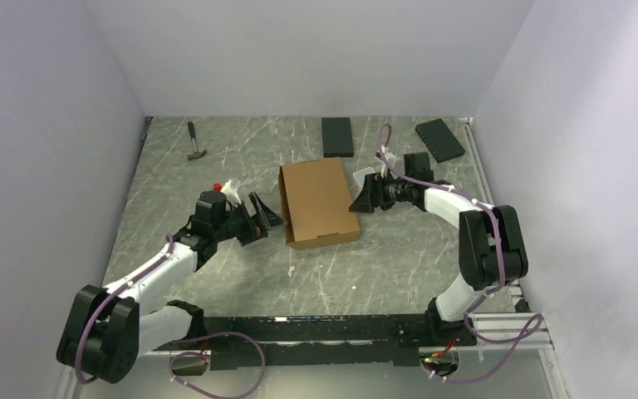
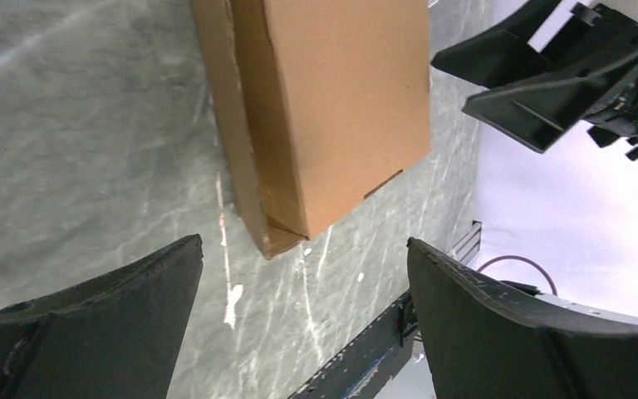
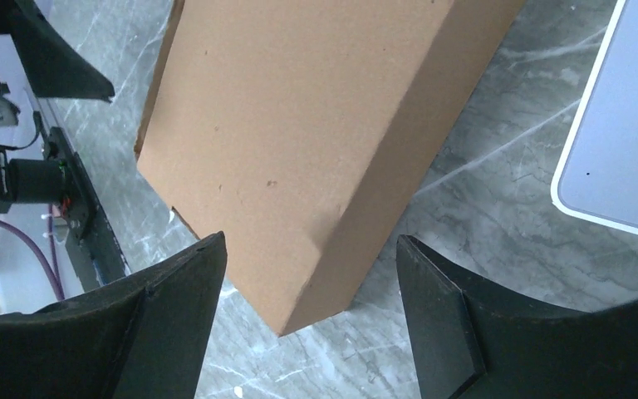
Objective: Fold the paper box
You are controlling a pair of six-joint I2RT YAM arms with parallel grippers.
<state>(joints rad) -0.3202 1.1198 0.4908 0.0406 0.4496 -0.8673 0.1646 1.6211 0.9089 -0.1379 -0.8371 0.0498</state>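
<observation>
Top external view, near to far: grey table (image 1: 216, 274), marbled stone look, streaked with pale scratches. Left gripper (image 1: 259, 218), matte black wedge-shaped fingers spread wide, nothing between them, just left of the paper box (image 1: 317, 202) and apart from it. Right gripper (image 1: 364, 198), same black wedges, likewise parted and empty, close against the box's right side, contact impossible to tell. Beyond it a white translucent case (image 1: 364, 176), rounded corners.

Counted: two grippers, one box, one case, one hammer (image 1: 195, 143) far left, two flat black rectangles, namely far-centre slab (image 1: 337, 136) and far-right slab (image 1: 440, 140).

Box itself: plain brown corrugated cardboard, folded into a shallow rectangular mailer, its left side still open, lying flat mid-table between both grippers. Smooth unprinted lid, a short slit midway along the lid's near edge, layered flap edges showing along the left side.
</observation>
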